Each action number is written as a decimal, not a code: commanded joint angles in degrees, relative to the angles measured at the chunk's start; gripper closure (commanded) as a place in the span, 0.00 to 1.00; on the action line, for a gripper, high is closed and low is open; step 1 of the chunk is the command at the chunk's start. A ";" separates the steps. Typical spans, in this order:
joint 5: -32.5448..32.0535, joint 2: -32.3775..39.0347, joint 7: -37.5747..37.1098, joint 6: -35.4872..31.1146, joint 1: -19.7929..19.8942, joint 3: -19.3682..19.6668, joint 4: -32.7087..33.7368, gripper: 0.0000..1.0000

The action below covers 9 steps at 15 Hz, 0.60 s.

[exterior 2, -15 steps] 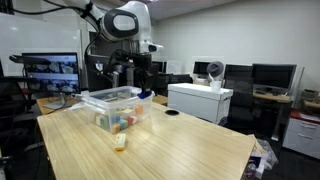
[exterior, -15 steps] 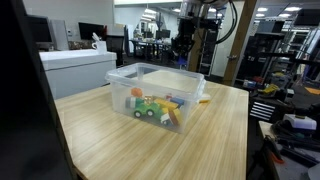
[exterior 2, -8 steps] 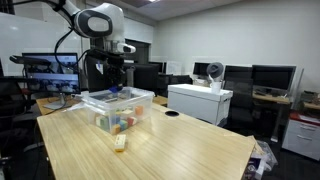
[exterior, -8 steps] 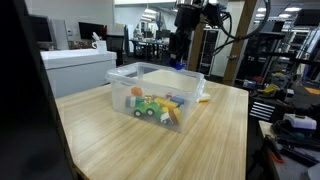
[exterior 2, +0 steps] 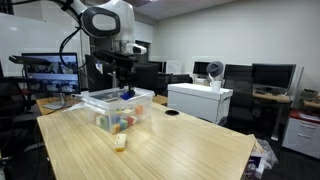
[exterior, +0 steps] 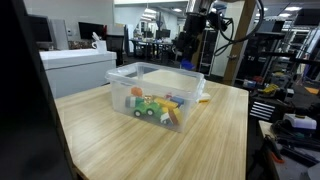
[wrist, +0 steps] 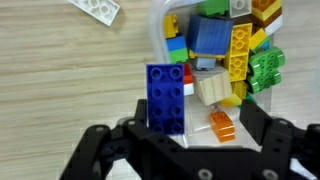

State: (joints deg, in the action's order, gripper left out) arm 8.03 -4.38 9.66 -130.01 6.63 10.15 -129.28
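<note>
My gripper (wrist: pixel 197 112) hangs above a clear plastic bin (exterior: pixel 128 72) full of colourful toy bricks (wrist: pixel 235 50). Its jaws stand wide apart. A blue brick (wrist: pixel 167 98) floats upright just inside the left finger, over the bin's wall, and nothing clamps it. In both exterior views the gripper (exterior: pixel 186 52) (exterior 2: pixel 124 82) is over the bin (exterior 2: pixel 100 98), with the blue brick (exterior 2: pixel 127 95) just below the fingers. A small orange brick (wrist: pixel 222 125) lies beneath the gripper in the wrist view.
The bin stands on a light wooden table (exterior: pixel 210 140). A white brick (exterior 2: pixel 120 142) (wrist: pixel 96 8) lies loose on the tabletop near the bin. A yellow piece (exterior: pixel 203 98) sits beside the bin. Desks, monitors and a white cabinet (exterior 2: pixel 198 100) surround the table.
The arm swung over the bin and shifted slightly. The jaws, shut a second ago, have spread wide and let go of the blue brick.
</note>
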 commanded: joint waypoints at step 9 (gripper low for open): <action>-2.04 4.08 -0.11 -0.54 1.46 -0.52 2.47 0.00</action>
State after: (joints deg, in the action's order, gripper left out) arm 8.03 -2.19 9.79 -129.94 6.60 8.84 -127.63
